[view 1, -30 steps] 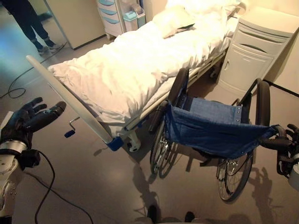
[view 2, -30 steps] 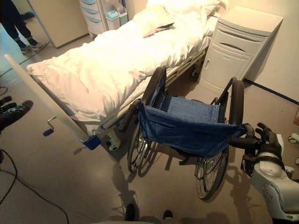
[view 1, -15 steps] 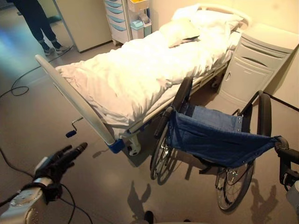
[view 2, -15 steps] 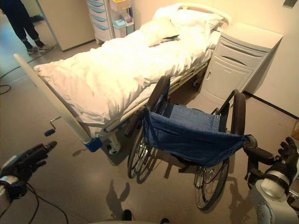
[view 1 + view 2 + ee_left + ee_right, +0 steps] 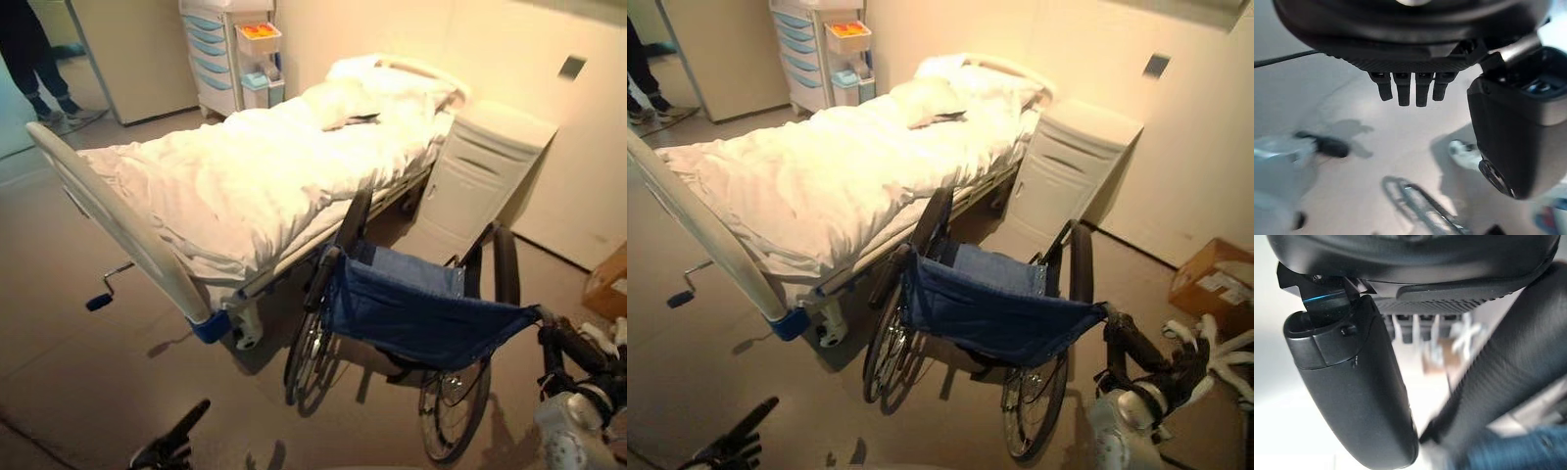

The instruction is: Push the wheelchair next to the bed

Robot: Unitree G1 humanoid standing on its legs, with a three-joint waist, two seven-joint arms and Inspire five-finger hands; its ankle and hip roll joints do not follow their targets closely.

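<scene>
Wheelchair (image 5: 411,323): blue sling seat, beside the bed (image 5: 245,176), near its foot end, front toward the cabinet (image 5: 470,181). Right hand (image 5: 1176,377): at the wheelchair's right push handle (image 5: 1132,343); whether its fingers grip the handle, cannot tell. Left hand (image 5: 171,446): well apart from the wheelchair, over the floor, fingers straight, holding nothing.

Wheelchair (image 5: 411,323): blue fabric sling back and seat, black push handles, black tyres, silver spokes.
Bed (image 5: 245,176) beside wheelchair: white rumpled bedding, white pillow, cream footboard, blue corner bracket at foot.
Crank (image 5: 101,297) at bed foot: blue knob.
Cabinet (image 5: 470,181) past wheelchair: white.
Drawer cart (image 5: 220,54) beyond bed: white, pale blue drawer fronts.
Cardboard box (image 5: 1210,284) right of wheelchair: brown.
Floor (image 5: 78,372): plain beige-grey.
Left hand (image 5: 171,446) and right hand (image 5: 1181,367): dark.
</scene>
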